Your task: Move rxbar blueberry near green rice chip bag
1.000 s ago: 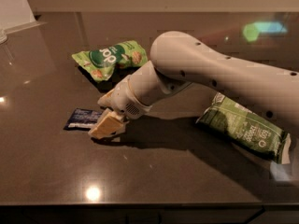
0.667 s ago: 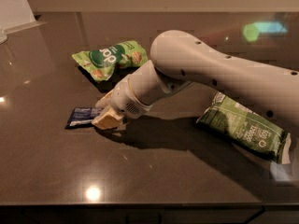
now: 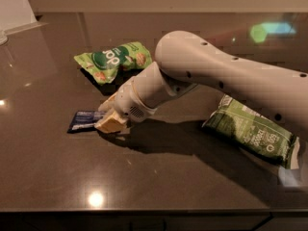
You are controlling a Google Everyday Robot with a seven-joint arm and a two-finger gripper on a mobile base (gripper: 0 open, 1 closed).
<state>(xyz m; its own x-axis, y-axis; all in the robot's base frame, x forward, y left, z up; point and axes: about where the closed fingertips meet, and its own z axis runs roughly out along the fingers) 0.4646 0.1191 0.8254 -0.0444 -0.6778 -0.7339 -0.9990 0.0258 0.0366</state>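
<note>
The gripper (image 3: 111,119) is low at the table (image 3: 168,182), left of centre, with its tan tip down at the right end of the snack bar (image 3: 84,121). It covers that end of the bar, and whether it is spread or pinched onto the wrapper cannot be told from this angle. The bar is a small, flat, dark blue packet with a pale patch on it. It lies flat on the dark tabletop, and its left part shows clear of the gripper.

Behind the gripper, the thick white arm (image 3: 216,76) rises to a rounded elbow and runs off to the right edge. It throws a dark shadow on the table below it.

Further back, above and slightly right of the bar, lies the light-green chip bag (image 3: 113,61), crumpled, with a dark green round logo and pictured chips. It is near the bar, but the two do not touch.

Well off to the right, partly under the arm, a darker green bag (image 3: 250,134) with white print lies flat at a slant.

The glossy table shows a bright light spot (image 3: 95,198) near the front edge and a teal-green glow (image 3: 269,30) at the back right.
</note>
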